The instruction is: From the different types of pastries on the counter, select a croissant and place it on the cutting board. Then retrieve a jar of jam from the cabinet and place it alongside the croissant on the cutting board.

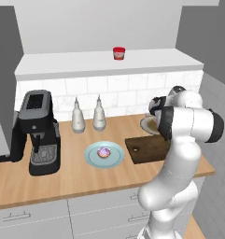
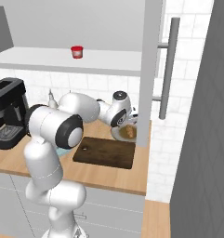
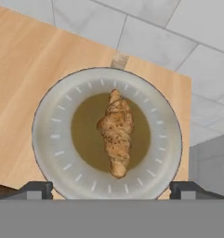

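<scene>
A golden-brown croissant point(image 3: 116, 132) lies in the middle of a round grey-rimmed plate point(image 3: 48, 139) on the counter point(image 1: 62, 179), close to the tiled wall. My gripper point(image 3: 112, 189) hovers just above this plate, open, with its fingertips point(image 3: 36, 189) wide apart and nothing between them. From the right base view the croissant point(image 2: 128, 133) sits just behind the dark cutting board point(image 2: 106, 152), under my gripper point(image 2: 132, 119). The board point(image 1: 149, 148) is bare. A red jar of jam point(image 1: 118, 53) stands on the cabinet's pale ledge point(image 1: 86, 65). A pink-frosted pastry point(image 1: 104, 152) rests on a light-blue plate point(image 1: 104, 161).
Two white bottles point(image 1: 78, 116) point(image 1: 99, 114) stand against the tiles. A black coffee machine point(image 1: 37, 130) occupies the counter's left end. A grey panel with a long handle point(image 2: 167, 69) rises right of the croissant plate. Grey drawers run below the counter.
</scene>
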### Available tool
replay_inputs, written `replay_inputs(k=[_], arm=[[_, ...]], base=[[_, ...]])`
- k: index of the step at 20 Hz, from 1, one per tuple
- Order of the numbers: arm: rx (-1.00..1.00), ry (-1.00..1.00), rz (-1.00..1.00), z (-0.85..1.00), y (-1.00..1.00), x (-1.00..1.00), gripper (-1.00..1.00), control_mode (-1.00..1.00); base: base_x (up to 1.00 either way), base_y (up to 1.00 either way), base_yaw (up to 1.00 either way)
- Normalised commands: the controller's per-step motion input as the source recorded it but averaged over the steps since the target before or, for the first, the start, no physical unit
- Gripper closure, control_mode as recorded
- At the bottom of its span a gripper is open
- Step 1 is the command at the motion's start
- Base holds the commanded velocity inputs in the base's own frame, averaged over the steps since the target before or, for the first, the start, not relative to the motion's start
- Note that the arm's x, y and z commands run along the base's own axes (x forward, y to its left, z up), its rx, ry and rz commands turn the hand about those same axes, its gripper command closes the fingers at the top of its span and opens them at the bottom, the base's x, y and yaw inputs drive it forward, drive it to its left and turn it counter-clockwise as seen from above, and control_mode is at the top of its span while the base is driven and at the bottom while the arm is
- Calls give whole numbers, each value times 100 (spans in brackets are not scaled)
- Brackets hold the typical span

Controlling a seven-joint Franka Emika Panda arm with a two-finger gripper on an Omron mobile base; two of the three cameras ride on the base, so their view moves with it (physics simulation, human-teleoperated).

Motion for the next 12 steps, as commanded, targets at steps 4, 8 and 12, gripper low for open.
replay_inputs(k=[4,8,12], arm=[[0,3,0,-6,0,37,-100,-100],[0,0,0,-36,0,44,-100,-100],[0,0,2,-61,0,40,-100,-100]], base=[[0,0,0],[0,0,0],[0,0,0]])
